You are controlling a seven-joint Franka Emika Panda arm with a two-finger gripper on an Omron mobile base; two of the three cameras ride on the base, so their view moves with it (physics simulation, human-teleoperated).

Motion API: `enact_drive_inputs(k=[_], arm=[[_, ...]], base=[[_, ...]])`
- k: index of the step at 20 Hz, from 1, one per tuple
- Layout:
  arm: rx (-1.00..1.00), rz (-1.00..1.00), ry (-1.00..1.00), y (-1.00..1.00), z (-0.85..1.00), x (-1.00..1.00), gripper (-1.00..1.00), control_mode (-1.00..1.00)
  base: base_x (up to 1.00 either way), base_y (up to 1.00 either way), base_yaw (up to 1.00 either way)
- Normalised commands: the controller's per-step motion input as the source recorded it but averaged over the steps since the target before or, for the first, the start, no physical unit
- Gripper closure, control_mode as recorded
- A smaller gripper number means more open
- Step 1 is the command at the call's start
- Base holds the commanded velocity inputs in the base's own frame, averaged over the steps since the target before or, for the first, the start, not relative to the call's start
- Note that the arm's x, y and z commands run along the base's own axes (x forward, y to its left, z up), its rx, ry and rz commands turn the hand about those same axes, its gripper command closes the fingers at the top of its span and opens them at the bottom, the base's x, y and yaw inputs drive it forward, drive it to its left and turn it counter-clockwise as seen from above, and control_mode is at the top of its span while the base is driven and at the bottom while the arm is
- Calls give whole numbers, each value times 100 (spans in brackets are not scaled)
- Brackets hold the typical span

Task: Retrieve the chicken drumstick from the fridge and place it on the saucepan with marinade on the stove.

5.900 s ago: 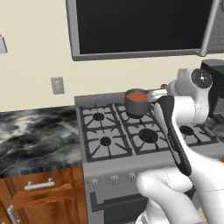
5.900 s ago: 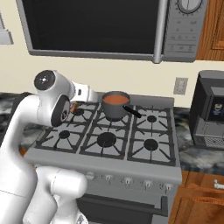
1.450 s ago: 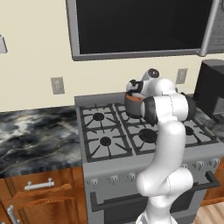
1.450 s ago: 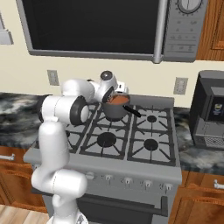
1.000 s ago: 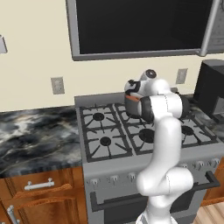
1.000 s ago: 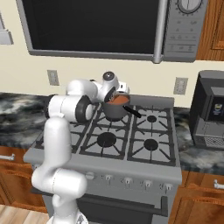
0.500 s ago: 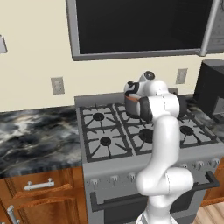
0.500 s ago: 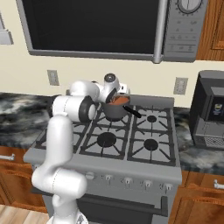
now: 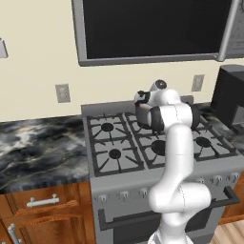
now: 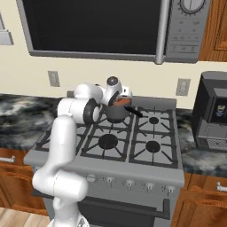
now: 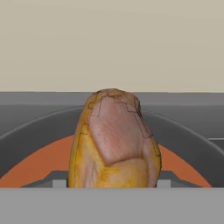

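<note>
Gripper [image 10: 120, 100] poised right at the saucepan [image 10: 117, 112], jaws clamped on the drumstick [image 11: 114, 142]. Drumstick upright in the hand view, knobbly orange-brown, directly in front of the saucepan's curved grey wall, with marinade [image 11: 37, 165] showing red-orange to both sides of it inside the saucepan. Cannot tell whether the drumstick touches the marinade. Saucepan itself on a rear burner of the stove [image 10: 146, 159], its straight dark handle [image 10: 133, 111] reaching out from the saucepan toward the right rear burner in the right base view. Seen from the left base view, saucepan [image 9: 143, 116] mostly hidden behind the arm's forearm and wrist, only its dark side showing just beside the wrist. Arm bent over the stove [image 9: 113, 157] from the front, forearm level with the saucepan's rim. Black grates and round burners around the saucepan; row of knobs [image 10: 129, 183] along the front edge below it. Microwave [image 10: 115, 28] above the saucepan, wall outlet [image 10: 54, 79] left of it, dark coffee machine [image 10: 213, 111] well to its right on the marbled counter [image 9: 33, 147].
</note>
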Motion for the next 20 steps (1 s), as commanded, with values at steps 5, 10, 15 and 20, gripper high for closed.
enact_drive_inputs(k=[5, 10, 15, 20], arm=[[0, 0, 0, 0, -4, 12, -100, -100], [0, 0, 0, 0, 0, 0, -100, -100], [0, 0, 0, 0, 0, 0, -100, -100], [0, 0, 0, 0, 0, 0, -100, -100]], base=[[0, 0, 0], [0, 0, 0], [0, 0, 0], [0, 0, 0]])
